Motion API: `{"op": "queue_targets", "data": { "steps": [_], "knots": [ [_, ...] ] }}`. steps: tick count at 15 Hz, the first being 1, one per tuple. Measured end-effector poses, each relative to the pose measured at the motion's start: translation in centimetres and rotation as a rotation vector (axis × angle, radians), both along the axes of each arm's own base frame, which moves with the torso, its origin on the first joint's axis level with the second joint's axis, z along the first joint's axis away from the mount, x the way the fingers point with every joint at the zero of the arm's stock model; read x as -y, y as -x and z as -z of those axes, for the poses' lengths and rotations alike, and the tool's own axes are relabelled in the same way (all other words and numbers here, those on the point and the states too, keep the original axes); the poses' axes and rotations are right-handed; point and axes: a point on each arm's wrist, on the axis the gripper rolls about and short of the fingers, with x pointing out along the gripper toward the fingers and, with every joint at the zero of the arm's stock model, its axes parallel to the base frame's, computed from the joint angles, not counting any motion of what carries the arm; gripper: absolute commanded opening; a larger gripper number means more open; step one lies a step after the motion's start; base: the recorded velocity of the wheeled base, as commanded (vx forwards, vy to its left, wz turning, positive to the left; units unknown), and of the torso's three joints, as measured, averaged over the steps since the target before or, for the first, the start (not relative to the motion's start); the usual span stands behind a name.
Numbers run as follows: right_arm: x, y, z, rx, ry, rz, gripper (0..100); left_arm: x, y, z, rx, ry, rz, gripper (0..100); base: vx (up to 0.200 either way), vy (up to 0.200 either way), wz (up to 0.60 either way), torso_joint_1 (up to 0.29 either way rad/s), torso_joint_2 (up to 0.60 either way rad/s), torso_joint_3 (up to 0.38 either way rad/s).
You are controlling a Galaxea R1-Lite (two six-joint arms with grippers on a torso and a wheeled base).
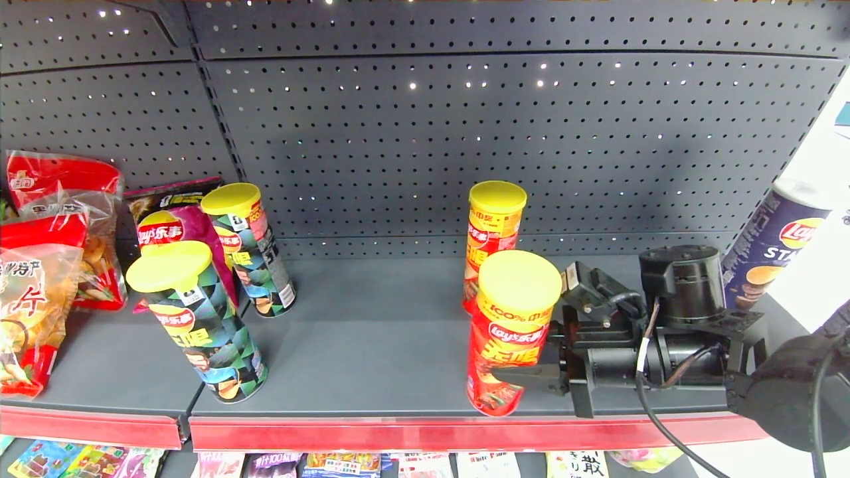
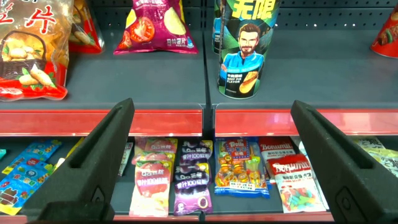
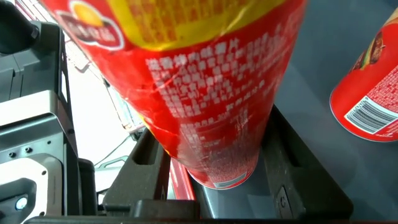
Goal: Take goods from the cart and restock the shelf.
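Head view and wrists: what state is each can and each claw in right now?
Front red can, upright, gripped near its base.
Rear red can, upright, free.
Front green can, upright, lid on, free.
Rear green can, upright, lid on, free.
Blue can, upright at the right end of the shelf.
Right claw, shut on the front red can.
Left claw, open, empty.

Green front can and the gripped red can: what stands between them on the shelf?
Nothing: in the head view, the shelf between the green can and the red can is bare.
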Motion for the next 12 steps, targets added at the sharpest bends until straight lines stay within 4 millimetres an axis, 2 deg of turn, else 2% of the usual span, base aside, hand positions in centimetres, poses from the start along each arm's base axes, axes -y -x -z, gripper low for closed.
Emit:
{"op": "queue_targets", "data": {
  "steps": [3,4,12],
  "knots": [
    [0.0,0.01,0.05,-0.002,0.0,-0.001,0,0.0,0.0,0.0,0.0,0.0,0.0,100,0.0,0.0,0.0,0.0,0.0,0.0],
    [0.0,0.02,0.05,-0.002,0.001,-0.001,100,0.0,0.0,0.0,0.0,0.0,0.0,100,0.0,0.0,0.0,0.0,0.0,0.0],
    [0.06,-0.02,0.16,-0.008,0.008,0.011,100,0.0,0.0,0.0,0.0,0.0,0.0,100,0.0,0.0,0.0,0.0,0.0,0.0]
  ]
}}
